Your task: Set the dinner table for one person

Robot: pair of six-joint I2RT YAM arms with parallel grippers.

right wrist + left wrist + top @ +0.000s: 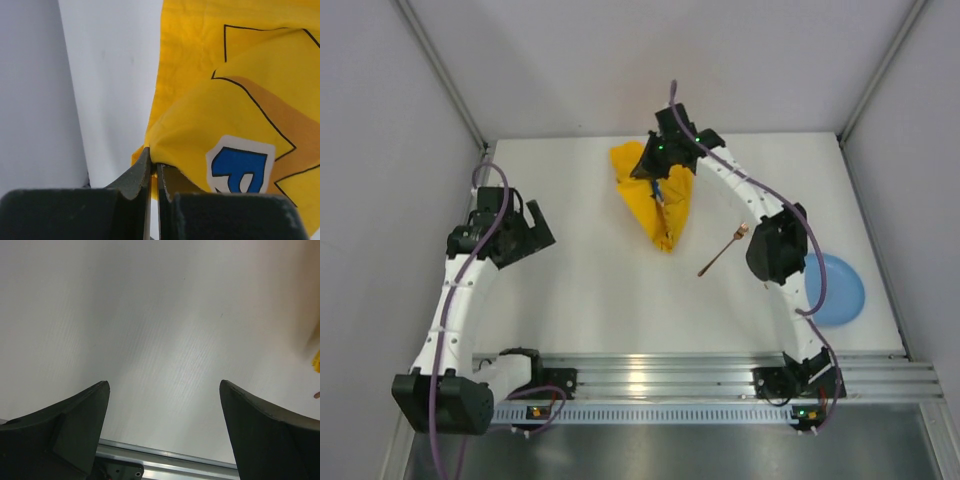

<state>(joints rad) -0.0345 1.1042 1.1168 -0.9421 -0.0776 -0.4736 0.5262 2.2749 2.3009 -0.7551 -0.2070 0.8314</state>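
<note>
While the desk spreads beneath both my arms as a plain, matte white rectangle, hemmed by grey walls on three sides, it carries little. A yellow cloth lies bunched toward its far middle. A slim copper-coloured utensil with a small head lies to the right of the cloth, apart from it. A round blue plate sits at the right edge, partly behind my right arm. A grooved aluminium rail runs along the near edge.

From above, the white looks perfectly even. My left wrist view, close over it, picks up faint parallel lines, a few tiny specks and a soft sheen in the surface. That view also shows my left jaws released, the two dark, curved fingers standing wide apart over bare desk with nothing between them.

My right wrist view gives what the overhead one hides: my right jaws are clenched, grasping a fold of the yellow cloth at its edge, the tips pressed together on the fabric. Up close the cloth is thin and creased, printed with black outlines, a tan band and a white patch bearing a blue letter. The cloth is raised off the desk there.
</note>
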